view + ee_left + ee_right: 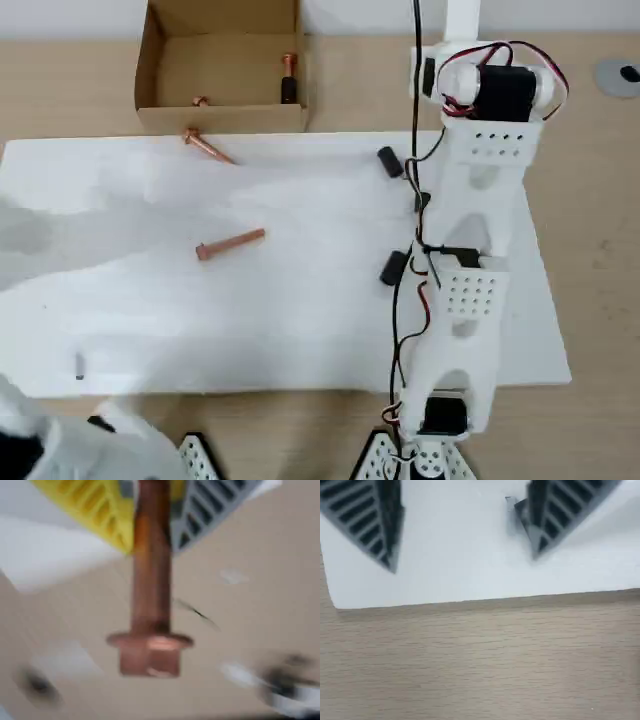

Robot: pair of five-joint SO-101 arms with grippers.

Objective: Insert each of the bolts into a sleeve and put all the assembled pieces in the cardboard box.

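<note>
Covering wood tbl (70, 80), white mat (300, 330), cardboard box (148, 70) beyond

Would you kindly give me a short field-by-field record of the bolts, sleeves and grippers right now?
Left gripper: shut on a copper bolt
Right gripper: open over the white sheet, near its edge
Cardboard box: holds a sleeved bolt and a bolt head by the front wall
Loose bolts: near-box bolt, mid-sheet bolt
Loose sleeves: upper sleeve, lower sleeve, both beside an arm
</note>
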